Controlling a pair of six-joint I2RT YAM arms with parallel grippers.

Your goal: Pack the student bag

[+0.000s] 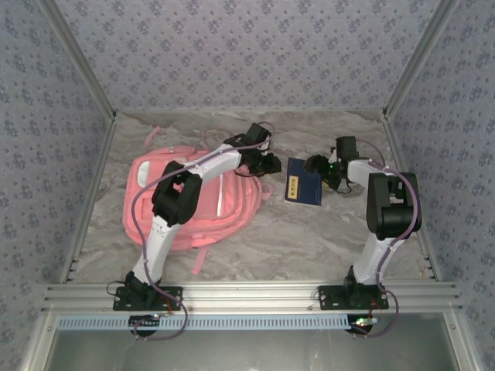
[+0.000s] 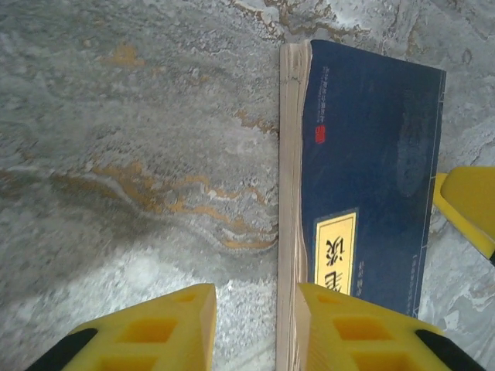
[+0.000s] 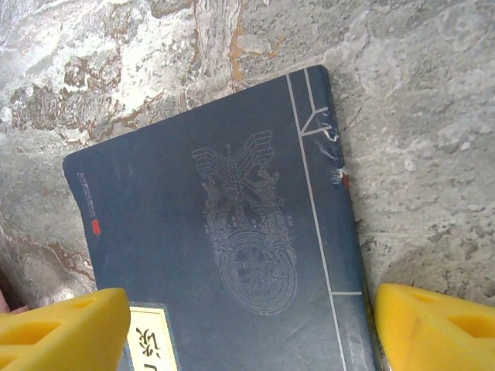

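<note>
The student bag [image 1: 232, 207], pink and soft, lies flat on the left half of the table, with my left arm stretched over it. Just right of it lies a dark blue book [image 1: 303, 184] with a yellow label. My left gripper [image 1: 271, 164] is at the book's left side. In the left wrist view its jaws [image 2: 255, 332] stand apart. The book's [image 2: 371, 154] page edge runs up beside the right finger [image 2: 356, 328], and bare table fills the rest of the gap. My right gripper [image 1: 315, 165] hangs open at the book's far right, its fingers [image 3: 437, 328] spread across the cover [image 3: 216, 232].
The marbled table [image 1: 294, 239] has bare room in front of the book and bag. Patterned walls close in the back and sides. An aluminium rail [image 1: 247, 294] carrying both arm bases runs along the near edge. A finger [image 2: 472, 205] of the right gripper shows beyond the book.
</note>
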